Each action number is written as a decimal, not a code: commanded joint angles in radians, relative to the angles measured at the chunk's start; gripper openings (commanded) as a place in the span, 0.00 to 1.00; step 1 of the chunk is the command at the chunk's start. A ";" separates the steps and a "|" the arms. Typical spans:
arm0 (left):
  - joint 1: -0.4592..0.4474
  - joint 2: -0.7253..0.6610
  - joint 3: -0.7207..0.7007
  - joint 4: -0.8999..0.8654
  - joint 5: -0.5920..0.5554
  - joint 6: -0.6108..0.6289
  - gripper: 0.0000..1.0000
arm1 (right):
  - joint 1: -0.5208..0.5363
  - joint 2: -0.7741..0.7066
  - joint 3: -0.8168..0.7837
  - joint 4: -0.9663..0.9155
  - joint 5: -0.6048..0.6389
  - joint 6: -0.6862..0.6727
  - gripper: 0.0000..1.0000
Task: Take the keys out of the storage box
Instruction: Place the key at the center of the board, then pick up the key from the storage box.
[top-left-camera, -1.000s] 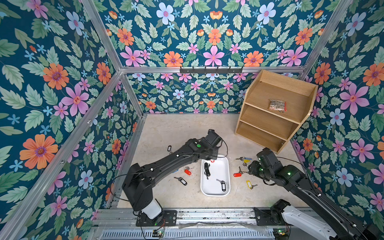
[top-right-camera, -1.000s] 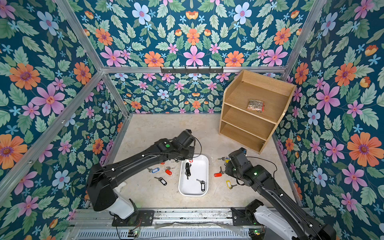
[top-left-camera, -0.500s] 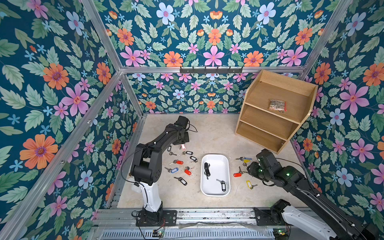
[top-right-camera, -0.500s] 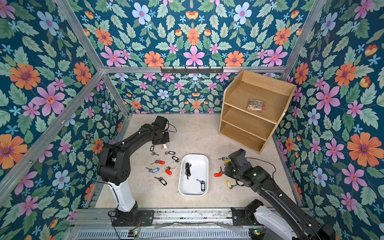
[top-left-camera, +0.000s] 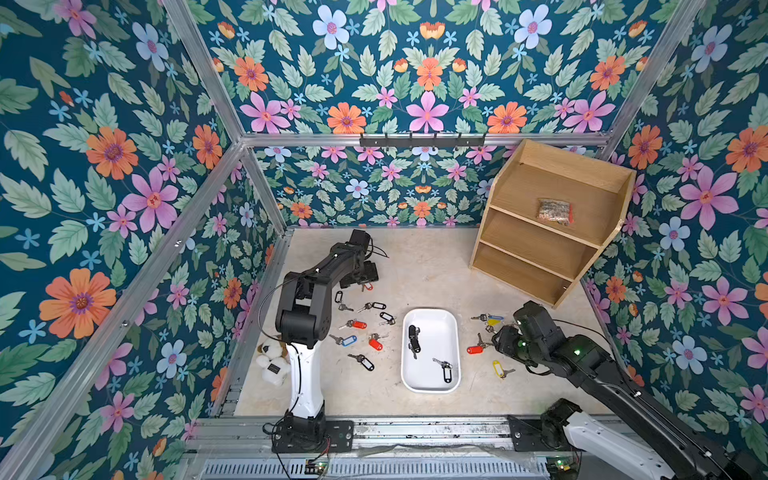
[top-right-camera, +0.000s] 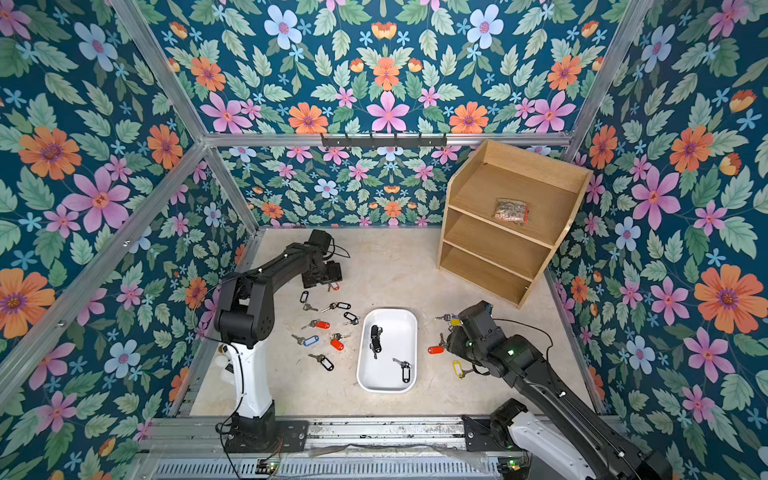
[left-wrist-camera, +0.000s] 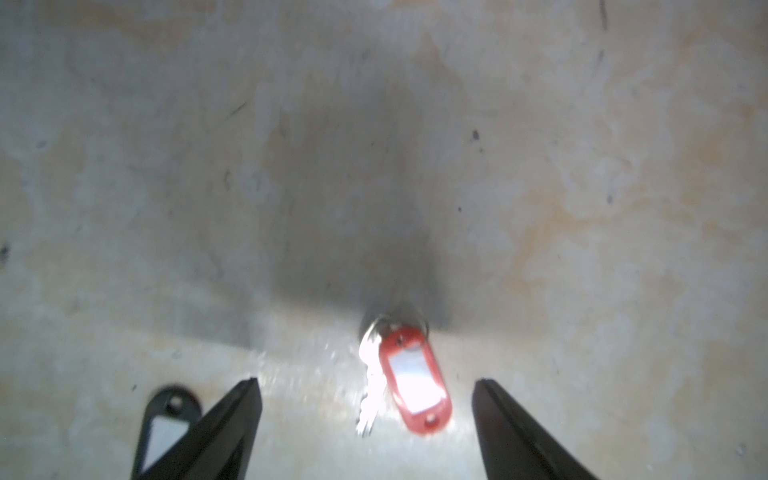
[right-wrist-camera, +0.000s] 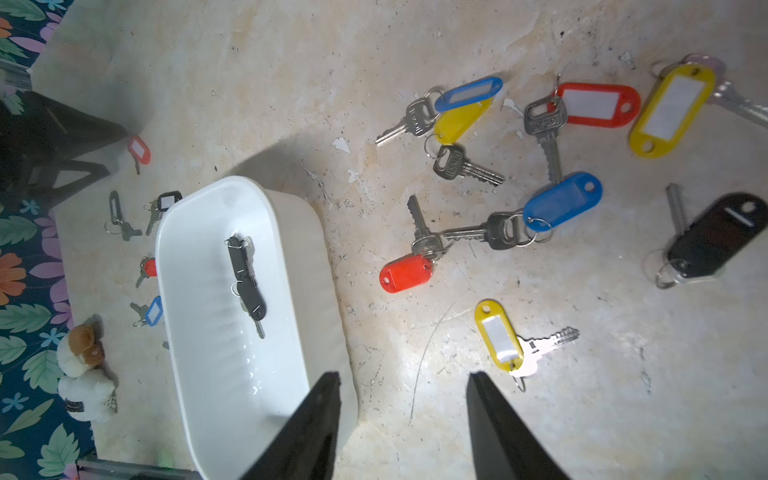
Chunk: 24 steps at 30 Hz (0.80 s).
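Left wrist view: left fingers (left-wrist-camera: 232, 419) spread wide, empty; red-tagged key (left-wrist-camera: 415, 382) between them on the surface (left-wrist-camera: 582, 166). Right fingers (right-wrist-camera: 494, 419) parted, holding nothing. Storage box (top-left-camera: 430, 312) mid-surface, black-tagged keys (top-left-camera: 412, 340) inside. Other keys (right-wrist-camera: 561, 199) scattered on both sides.

We see white storage box (top-left-camera: 432, 328) lower centre of frame, upright, black-tagged keys (top-left-camera: 412, 340) lying flat inside; loose keys (top-left-camera: 357, 324) with red, blue, yellow, black tags scattered left and right of it.
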<state>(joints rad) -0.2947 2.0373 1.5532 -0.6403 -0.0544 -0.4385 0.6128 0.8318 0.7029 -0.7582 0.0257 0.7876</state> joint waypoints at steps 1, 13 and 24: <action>-0.085 -0.125 -0.059 -0.050 -0.130 -0.009 0.81 | 0.001 0.006 0.002 -0.005 0.006 -0.003 0.54; -0.582 -0.393 -0.236 -0.121 -0.206 -0.347 0.49 | 0.001 -0.017 -0.037 0.050 -0.020 -0.003 0.46; -0.704 -0.232 -0.212 -0.084 -0.226 -0.482 0.31 | 0.001 -0.069 -0.051 0.043 -0.029 -0.001 0.46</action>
<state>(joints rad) -0.9977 1.7702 1.3342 -0.7258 -0.2634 -0.8642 0.6132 0.7734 0.6468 -0.7136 -0.0002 0.7876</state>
